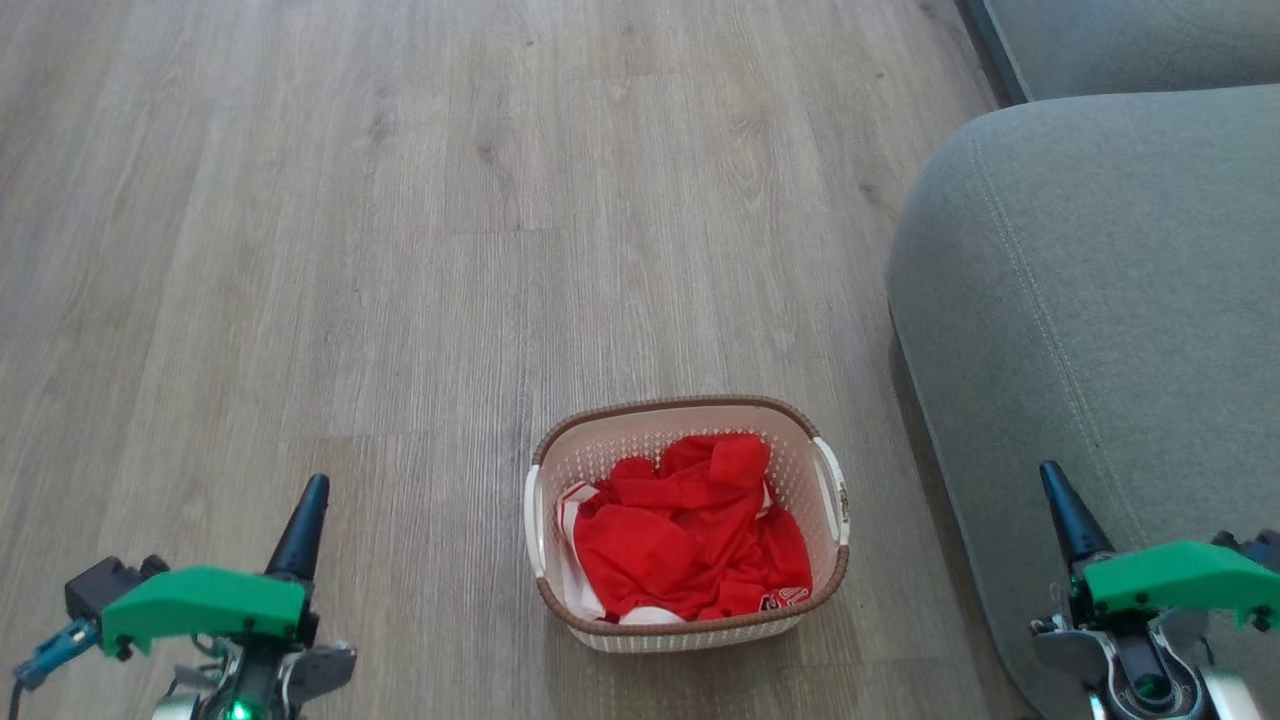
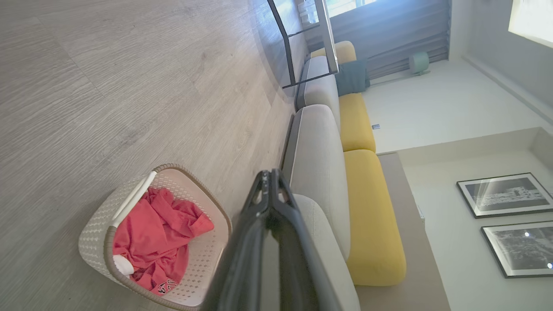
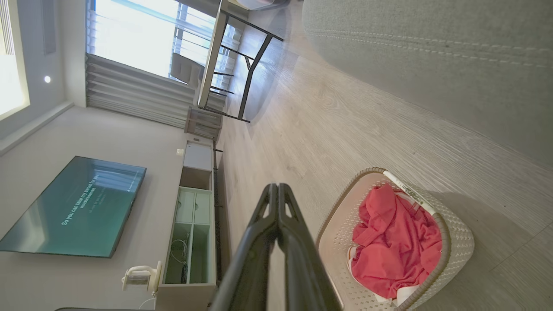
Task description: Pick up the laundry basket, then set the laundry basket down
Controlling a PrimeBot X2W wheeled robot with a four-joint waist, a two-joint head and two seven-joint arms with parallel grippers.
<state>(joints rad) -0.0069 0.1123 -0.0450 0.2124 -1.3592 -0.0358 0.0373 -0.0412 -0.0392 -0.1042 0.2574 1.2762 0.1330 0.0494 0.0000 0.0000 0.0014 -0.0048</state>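
On the wood floor, bottom centre of the head view, the laundry basket sits upright with a red garment crumpled inside. A grey sofa is near its right side, not touching. The left gripper is at lower left and the right gripper at lower right, in front of the sofa edge; both are well apart from the basket. Left wrist view: the left gripper has its fingers pressed together and holds nothing. The laundry basket stands on the floor to the lower left, with yellow cushions and framed pictures beyond. Right wrist view: the right gripper is closed tip to tip and empty. The laundry basket is at lower right, garment inside, and a TV and cabinet are at left.
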